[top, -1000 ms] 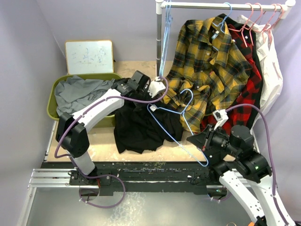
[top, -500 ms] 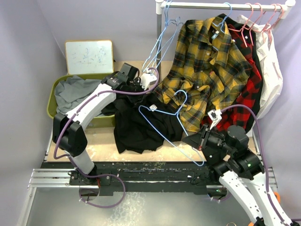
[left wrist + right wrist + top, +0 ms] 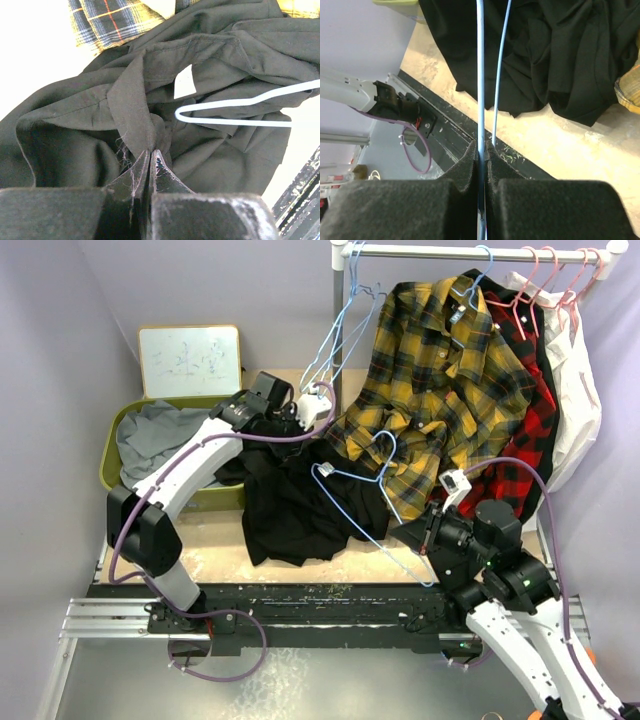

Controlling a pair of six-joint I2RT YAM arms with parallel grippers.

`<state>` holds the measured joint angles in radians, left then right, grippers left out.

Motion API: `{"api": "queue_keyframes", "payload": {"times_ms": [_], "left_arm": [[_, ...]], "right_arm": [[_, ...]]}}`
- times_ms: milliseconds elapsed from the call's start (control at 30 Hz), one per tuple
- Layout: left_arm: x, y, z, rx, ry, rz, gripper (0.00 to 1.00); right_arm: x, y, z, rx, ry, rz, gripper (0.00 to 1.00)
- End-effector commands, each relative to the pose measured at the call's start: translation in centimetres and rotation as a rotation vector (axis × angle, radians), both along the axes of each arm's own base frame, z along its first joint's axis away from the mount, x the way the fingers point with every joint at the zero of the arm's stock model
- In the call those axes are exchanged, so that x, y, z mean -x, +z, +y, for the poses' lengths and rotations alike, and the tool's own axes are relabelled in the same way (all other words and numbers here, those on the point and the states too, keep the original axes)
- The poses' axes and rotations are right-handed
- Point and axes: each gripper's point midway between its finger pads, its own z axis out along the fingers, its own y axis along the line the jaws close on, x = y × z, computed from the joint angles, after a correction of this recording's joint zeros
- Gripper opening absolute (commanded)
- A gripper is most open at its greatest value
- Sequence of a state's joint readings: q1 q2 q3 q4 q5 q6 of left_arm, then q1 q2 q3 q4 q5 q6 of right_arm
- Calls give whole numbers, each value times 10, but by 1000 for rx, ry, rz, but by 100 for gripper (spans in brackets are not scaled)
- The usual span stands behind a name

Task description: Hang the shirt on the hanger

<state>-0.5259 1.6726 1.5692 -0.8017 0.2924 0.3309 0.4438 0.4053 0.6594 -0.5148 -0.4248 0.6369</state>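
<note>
The worktop (image 3: 215, 540) is crowded. A rail (image 3: 450, 251) across the far right carries a yellow plaid shirt (image 3: 440, 370) whose hem hangs down just beside the black shirt (image 3: 290, 510), which is heaped mid-worktop. A green bin (image 3: 108, 475) holding a grey garment (image 3: 160, 435) sits far left, close against the heap. From above I can't read either grip. My left wrist view shows the left gripper (image 3: 150, 159) with jaws pressed together on a shirt fold near the collar. The right wrist view shows the right gripper (image 3: 481, 152) with jaws pinching the hanger (image 3: 480, 75) wire above the shirt's near right edge.
</note>
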Motion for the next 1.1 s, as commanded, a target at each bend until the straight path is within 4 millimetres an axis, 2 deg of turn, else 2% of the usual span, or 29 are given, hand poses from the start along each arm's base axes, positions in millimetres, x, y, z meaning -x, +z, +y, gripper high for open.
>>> {"api": "queue_keyframes", "payload": {"times_ms": [0, 267, 400, 533, 700, 800, 933, 1067], "left_arm": [[-4, 38, 0, 40, -22, -106, 0], [20, 56, -11, 116, -129, -83, 0], [22, 71, -12, 137, -137, -105, 0], [22, 82, -11, 149, -135, -131, 0], [22, 84, -11, 147, -135, -131, 0], [19, 84, -10, 138, -127, -141, 0], [17, 87, -9, 132, -125, -152, 0], [29, 94, -15, 167, -176, -130, 0]], "right_arm": [[-2, 24, -12, 30, -39, -102, 0], [-27, 31, 7, -64, -36, -142, 0], [-40, 34, 22, -137, -11, -166, 0], [-56, 25, 35, -173, 8, -165, 0], [-76, 38, 49, -243, 4, -239, 0], [-82, 46, 65, -301, 33, -257, 0], [-86, 47, 84, -315, 41, -280, 0], [-96, 39, 95, -341, 20, -281, 0]]}}
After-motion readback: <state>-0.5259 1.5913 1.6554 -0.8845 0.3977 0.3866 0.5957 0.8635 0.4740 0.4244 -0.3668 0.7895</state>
